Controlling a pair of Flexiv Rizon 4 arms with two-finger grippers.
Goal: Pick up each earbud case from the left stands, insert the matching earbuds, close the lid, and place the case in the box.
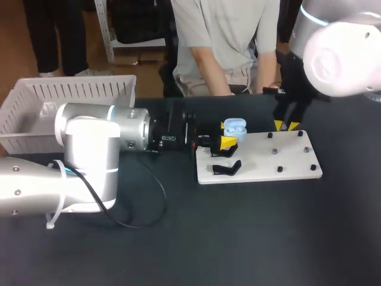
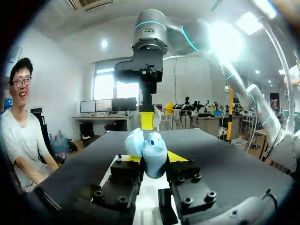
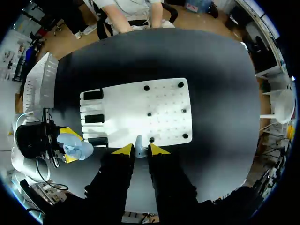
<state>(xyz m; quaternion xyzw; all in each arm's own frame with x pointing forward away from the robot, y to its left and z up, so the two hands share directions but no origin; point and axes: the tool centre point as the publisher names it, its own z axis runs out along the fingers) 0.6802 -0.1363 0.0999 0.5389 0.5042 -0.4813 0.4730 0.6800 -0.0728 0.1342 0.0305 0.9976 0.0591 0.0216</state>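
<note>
A light blue earbud case (image 1: pixel 234 126) with its lid up is held over the left end of the white board (image 1: pixel 262 158), and my left gripper (image 1: pixel 228 142) is shut on it. In the left wrist view the case (image 2: pixel 154 147) sits between the yellow fingers, with its lid (image 2: pixel 135 143) tilted back. My right gripper (image 1: pixel 286 125) hangs over the board's far edge, to the right of the case. In the right wrist view a small grey-blue earbud (image 3: pixel 138 146) is pinched between its yellow tips, so my right gripper (image 3: pixel 138 151) is shut on it.
Black stands (image 1: pixel 226 168) sit at the board's left end, and small black pegs (image 1: pixel 280 169) dot its right half. A white slatted basket (image 1: pixel 71 101) stands at the table's back left. A black cable (image 1: pixel 143 202) loops beside my left arm.
</note>
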